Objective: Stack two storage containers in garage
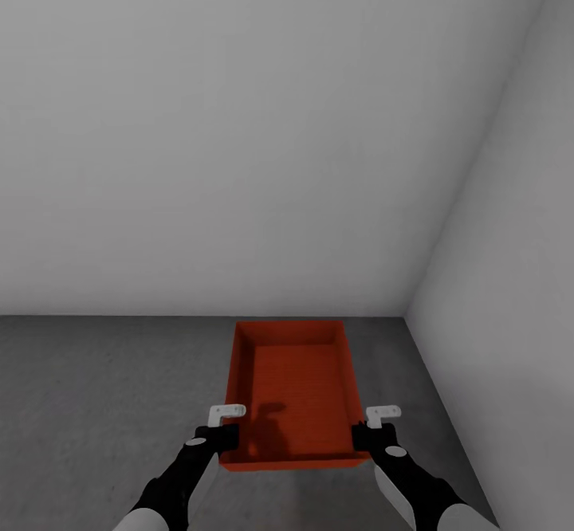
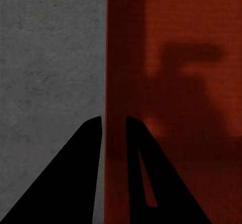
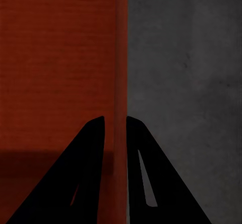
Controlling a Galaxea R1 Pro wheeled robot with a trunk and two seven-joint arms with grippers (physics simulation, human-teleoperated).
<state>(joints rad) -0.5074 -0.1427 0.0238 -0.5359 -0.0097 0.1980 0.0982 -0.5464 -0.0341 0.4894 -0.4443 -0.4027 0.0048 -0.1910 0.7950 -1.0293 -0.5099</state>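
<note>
An orange-red storage container (image 1: 291,391) — a shallow rectangular bin with thin walls, no lid and a finely ribbed bottom — is held between the two arms over the dark grey floor (image 1: 96,403), close to the corner where two plain white walls (image 1: 239,132) meet. The floor looks rough and mottled, like concrete. The left end effector (image 1: 226,429) is clenched on the container's left wall near the front corner; in the left wrist view its black, wedge-shaped fingers (image 2: 80,173) straddle that thin wall. The right end effector (image 1: 372,429) grips the right wall likewise — one finger inside, one outside.
</note>
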